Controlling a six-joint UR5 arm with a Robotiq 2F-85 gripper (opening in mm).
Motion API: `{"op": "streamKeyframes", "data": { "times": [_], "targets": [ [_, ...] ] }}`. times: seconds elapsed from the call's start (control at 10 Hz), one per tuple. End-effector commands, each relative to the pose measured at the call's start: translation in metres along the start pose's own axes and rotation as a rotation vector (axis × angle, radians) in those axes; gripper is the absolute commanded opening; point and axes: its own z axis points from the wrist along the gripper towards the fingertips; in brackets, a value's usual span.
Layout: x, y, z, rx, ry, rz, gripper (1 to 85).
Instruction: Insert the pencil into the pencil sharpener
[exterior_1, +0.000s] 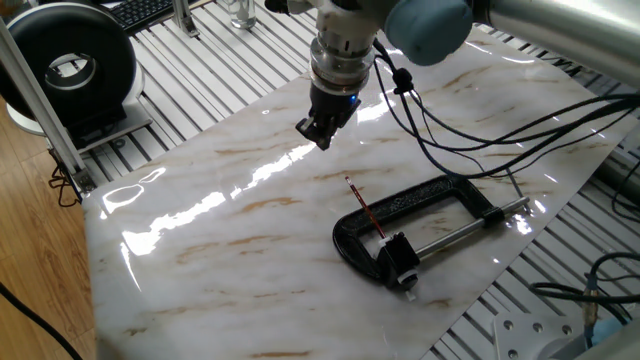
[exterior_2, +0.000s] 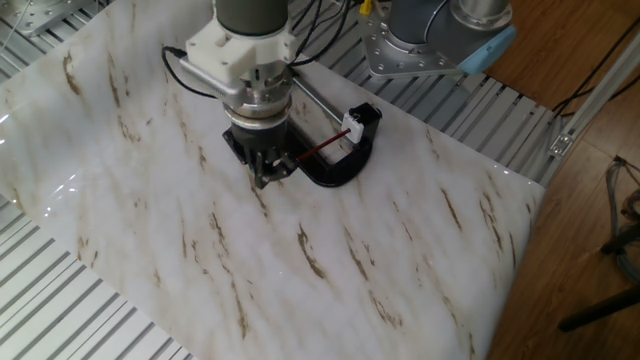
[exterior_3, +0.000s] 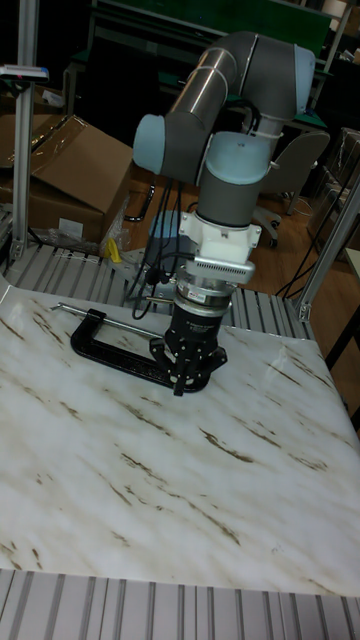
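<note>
Pencil: lying slanted across the C-clamp, lower tip stuck into the pencil sharpener, upper end jutting out over the marble tabletop; in the other fixed view showing as a thin dark-red line between the clamp's jaws

Pencil handling: judging it very light, stiff and thin, smooth enough to roll or swing at a sideways nudge; likely easy to snap at the lead, so calling for a gentle pinch

Grip point: looking best on the bare upper half, clear of the clamp's frame, with fingers crossing the shaft

Pencil sharpener: sitting small, white-faced and boxy by the clamp's screw end, touching or just beside the frame; probably light enough to slide when pushed, so needing a straight push along the pencil's axis

Gripper: hanging above the marble, well apart from the pencil, holding nothing; fingertips looking drawn together, though not telling for certain from any view

Task progress: seeming finished, no grasp on the pencil now
</note>
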Motion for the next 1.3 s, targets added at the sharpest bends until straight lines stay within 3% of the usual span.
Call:
{"op": "streamKeyframes", "data": {
  "times": [0.0,0.2,0.5,0.7,0.8,1.0,1.2],
  "targets": [
    [0.014,0.004,-0.016,-0.031,0.046,-0.016,1.0],
    [0.033,0.001,-0.052,-0.013,0.072,-0.003,1.0],
    [0.046,-0.002,-0.079,0.028,0.081,0.004,1.0],
    [0.042,-0.001,-0.078,0.029,0.068,0.032,1.0],
    [0.041,-0.006,-0.078,0.049,0.063,0.062,1.0],
    [0.028,-0.008,-0.078,0.055,0.010,0.132,1.0],
    [0.018,-0.008,-0.078,0.054,-0.030,0.124,1.0]
  ]
}}
